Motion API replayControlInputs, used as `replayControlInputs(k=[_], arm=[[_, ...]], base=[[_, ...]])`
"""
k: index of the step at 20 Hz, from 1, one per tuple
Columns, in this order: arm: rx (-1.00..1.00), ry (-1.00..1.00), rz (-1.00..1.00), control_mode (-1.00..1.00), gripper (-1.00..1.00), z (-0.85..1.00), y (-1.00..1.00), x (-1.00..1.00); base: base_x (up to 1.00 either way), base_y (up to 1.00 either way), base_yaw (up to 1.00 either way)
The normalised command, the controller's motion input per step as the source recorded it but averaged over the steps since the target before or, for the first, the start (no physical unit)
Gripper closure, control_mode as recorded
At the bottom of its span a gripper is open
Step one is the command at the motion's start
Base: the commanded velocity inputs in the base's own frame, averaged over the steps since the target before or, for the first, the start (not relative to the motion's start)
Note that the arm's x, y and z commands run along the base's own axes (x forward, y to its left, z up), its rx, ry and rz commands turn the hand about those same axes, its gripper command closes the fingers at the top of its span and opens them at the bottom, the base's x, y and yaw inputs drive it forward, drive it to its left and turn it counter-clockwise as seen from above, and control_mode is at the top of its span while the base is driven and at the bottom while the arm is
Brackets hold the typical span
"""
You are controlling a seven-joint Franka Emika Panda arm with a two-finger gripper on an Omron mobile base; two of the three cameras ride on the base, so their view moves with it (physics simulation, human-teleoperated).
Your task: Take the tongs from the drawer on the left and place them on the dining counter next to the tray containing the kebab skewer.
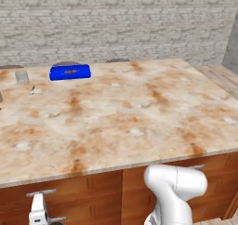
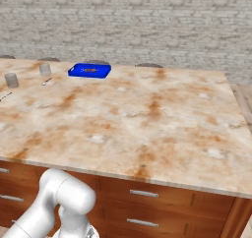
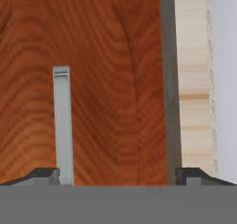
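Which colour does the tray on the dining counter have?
The tray is bright blue; the right base view shows it best, at the far side of the dining counter.

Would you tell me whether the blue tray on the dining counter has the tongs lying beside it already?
No, the marble of the dining counter around the blue tray is bare, with no tongs lying next to it.

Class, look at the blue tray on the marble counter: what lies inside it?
Inside the blue tray lies one small brownish-orange item, the kebab skewer. The tray's near wall covers part of its floor, so anything low against it cannot be seen.
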Motion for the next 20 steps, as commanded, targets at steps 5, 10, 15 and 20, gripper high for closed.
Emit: replayControlInputs(k=[5, 10, 15, 20], arm=[[0.01, 0.0, -0.04, -1.0, -1.0, -0.01, 0.06, 0.25], [0.0, 0.0, -0.07, -1.0, -1.0, -0.09, 0.02, 0.16], [0.0, 0.0, -0.01, -1.0, -1.0, -0.27, 0.03, 0.0], [0.0, 0.0, 0.0, -1.0, -1.0, -0.27, 0.16, 0.08]], base=[[0.0, 0.0, 0.0], [0.0, 0.0, 0.0], [0.0, 0.0, 0.0], [0.0, 0.0, 0.0]])
